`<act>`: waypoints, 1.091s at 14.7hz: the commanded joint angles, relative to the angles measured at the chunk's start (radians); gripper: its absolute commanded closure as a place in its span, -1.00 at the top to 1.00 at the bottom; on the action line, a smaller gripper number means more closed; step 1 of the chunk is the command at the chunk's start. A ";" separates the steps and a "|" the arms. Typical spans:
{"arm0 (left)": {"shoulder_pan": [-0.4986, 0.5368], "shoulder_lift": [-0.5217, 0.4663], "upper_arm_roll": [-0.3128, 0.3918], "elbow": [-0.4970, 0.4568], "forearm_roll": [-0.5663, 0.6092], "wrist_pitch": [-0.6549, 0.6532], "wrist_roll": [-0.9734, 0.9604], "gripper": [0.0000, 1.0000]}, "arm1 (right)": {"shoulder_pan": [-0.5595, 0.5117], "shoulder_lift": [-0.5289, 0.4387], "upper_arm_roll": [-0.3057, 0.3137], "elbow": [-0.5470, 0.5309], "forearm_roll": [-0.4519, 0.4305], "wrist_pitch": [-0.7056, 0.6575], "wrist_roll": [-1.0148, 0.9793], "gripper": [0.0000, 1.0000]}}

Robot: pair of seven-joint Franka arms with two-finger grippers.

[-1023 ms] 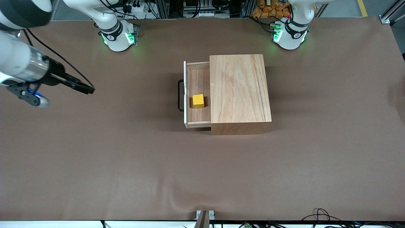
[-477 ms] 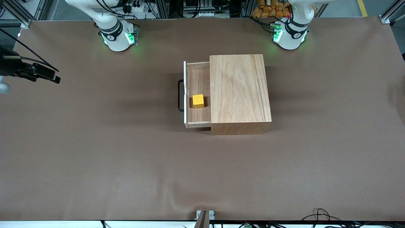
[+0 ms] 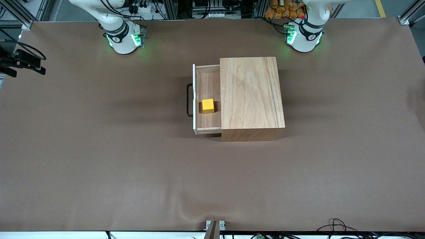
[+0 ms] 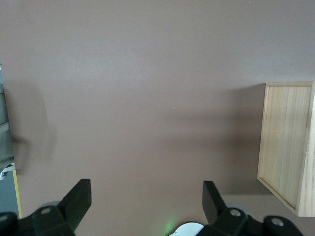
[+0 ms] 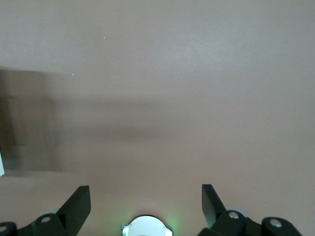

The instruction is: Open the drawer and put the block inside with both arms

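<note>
The drawer (image 3: pixel 207 79) is pulled out of the light-wood box (image 3: pixel 250 93), its black handle (image 3: pixel 188 99) facing the right arm's end of the table. The yellow block (image 3: pixel 208 105) sits inside the drawer, close to the box's opening. My right gripper (image 3: pixel 40 68) is up at the edge of the front view, over the table's right-arm end; in its wrist view it (image 5: pixel 146 196) is open and empty over bare table. My left gripper (image 4: pixel 146 194) is out of the front view; it is open and empty over bare table, with the box (image 4: pixel 288 147) off to one side.
The two green-lit arm bases (image 3: pixel 123 38) (image 3: pixel 303 36) stand along the table's edge farthest from the front camera. A brown mat (image 3: pixel 132 166) covers the table. Cables (image 3: pixel 335 225) lie at the edge nearest the front camera.
My right gripper has drawn back from over the table toward the right arm's end and now sits almost out of the front view. The drawer, block and box have not moved.
</note>
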 commanded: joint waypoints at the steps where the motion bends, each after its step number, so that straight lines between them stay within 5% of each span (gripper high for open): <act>1: 0.001 -0.003 -0.003 0.008 -0.012 0.002 0.002 1.00 | -0.018 -0.024 0.037 -0.009 -0.023 -0.008 0.125 1.00; 4: 0.002 0.000 -0.003 0.008 -0.012 0.002 0.005 1.00 | -0.017 -0.024 0.080 -0.010 -0.024 -0.004 0.177 1.00; 16: -0.004 0.010 -0.015 0.008 -0.011 0.005 0.004 1.00 | -0.023 0.006 0.068 0.043 -0.012 -0.005 0.162 1.00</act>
